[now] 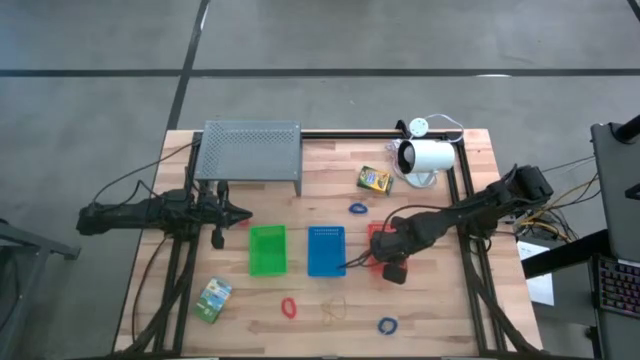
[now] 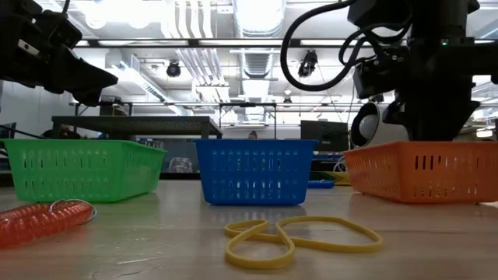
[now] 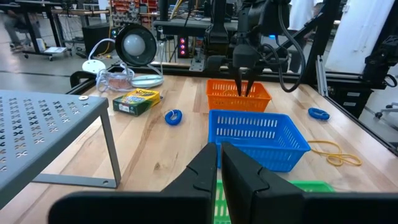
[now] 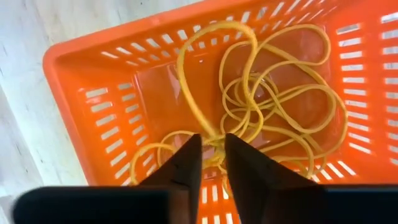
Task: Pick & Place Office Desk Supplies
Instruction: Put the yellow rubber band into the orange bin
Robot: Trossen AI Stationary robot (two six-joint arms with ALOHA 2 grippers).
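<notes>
Bright overhead ceiling light, glare, blurred near foreground.

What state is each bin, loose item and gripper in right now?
Orange basket: upright, holding a tangle of yellow rubber bands.
Blue basket: upright, looks empty.
Green basket: upright, looks empty.
Right gripper: over the orange basket, fingers slightly apart with a band strand between them.
Left gripper: shut, empty, beside the green basket.
Loose rubber band: flat on the table.
Red coil: on the table.
</notes>
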